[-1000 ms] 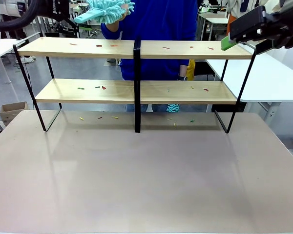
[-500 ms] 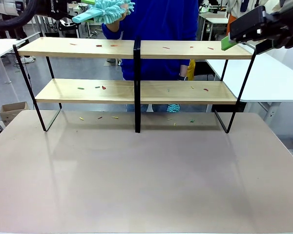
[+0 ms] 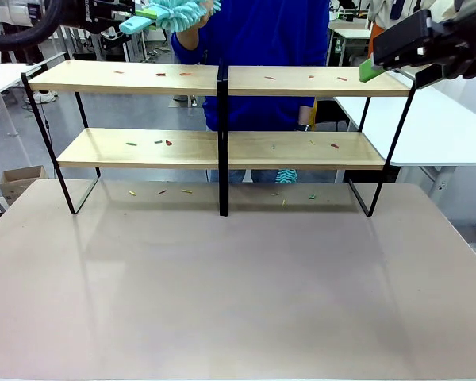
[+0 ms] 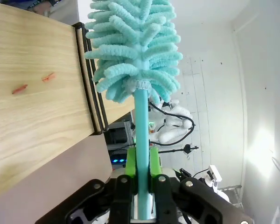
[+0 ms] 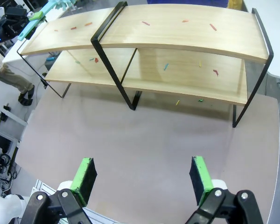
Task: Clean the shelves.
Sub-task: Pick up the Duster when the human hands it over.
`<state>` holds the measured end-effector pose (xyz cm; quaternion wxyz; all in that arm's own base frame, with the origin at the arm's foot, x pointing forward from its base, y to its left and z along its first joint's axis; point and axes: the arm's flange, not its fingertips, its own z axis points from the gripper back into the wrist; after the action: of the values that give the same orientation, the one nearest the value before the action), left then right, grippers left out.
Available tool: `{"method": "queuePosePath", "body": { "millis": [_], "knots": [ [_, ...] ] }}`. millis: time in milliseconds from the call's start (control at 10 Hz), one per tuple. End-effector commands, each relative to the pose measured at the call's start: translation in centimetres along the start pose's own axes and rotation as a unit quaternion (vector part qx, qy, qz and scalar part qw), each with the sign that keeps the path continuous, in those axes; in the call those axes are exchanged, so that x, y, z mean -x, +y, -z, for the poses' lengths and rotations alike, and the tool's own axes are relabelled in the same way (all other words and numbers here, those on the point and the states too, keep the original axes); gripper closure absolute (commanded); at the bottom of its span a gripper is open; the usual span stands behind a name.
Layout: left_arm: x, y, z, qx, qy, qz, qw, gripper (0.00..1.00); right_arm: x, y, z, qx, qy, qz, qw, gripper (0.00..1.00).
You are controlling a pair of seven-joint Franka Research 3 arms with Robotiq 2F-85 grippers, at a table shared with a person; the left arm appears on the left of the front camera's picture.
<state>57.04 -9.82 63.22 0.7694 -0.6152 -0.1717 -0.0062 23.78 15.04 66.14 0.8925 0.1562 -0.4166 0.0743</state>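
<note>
Left hand (image 4: 141, 161) clamps duster (image 4: 135, 51), right hand (image 5: 142, 179) open: lower head flat on top board of shelves (image 3: 87, 77), sweep scraps (image 3: 160, 75) off slowly.

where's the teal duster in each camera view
Front view: duster at top left, above the shelves.
Left wrist view: centre, fluffy head up, handle clamped in the left gripper.
Right wrist view: small, in the top-left corner.
Shared landmark: the shelves' top board with red scraps.

text: we can read none | shelves (image 3: 301, 84): no print we can make out on the boards | duster (image 4: 135, 42): no brand or label legible to us
</note>
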Motion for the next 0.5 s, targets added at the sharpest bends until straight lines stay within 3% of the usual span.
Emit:
{"method": "queuePosePath", "body": {
  "millis": [0, 100, 200, 400],
  "knots": [
    [0.9, -0.5, -0.7, 0.001, -0.004, 0.021, 1.0, 1.0, 0.0, 0.0, 0.0, 0.0, 0.0, 0.001, 1.0, 0.0],
    [2.0, -1.8, -2.8, -0.004, 0.016, 0.048, 0.999, 1.0, 0.0, 0.0, 0.0, 0.0, 0.0, 0.001, 1.0, 0.0],
    [3.9, -3.3, -6.5, -0.051, 0.04, 0.084, 0.994, 1.0, 0.0, 0.0, 0.0, 0.0, 0.0, 0.001, 1.0, 0.0],
    [10.2, -5.6, -17.3, -0.079, 0.06, 0.179, 0.979, 1.0, 0.0, 0.0, 0.0, 0.0, 0.0, 0.001, 1.0, 0.0]
  ]
}}
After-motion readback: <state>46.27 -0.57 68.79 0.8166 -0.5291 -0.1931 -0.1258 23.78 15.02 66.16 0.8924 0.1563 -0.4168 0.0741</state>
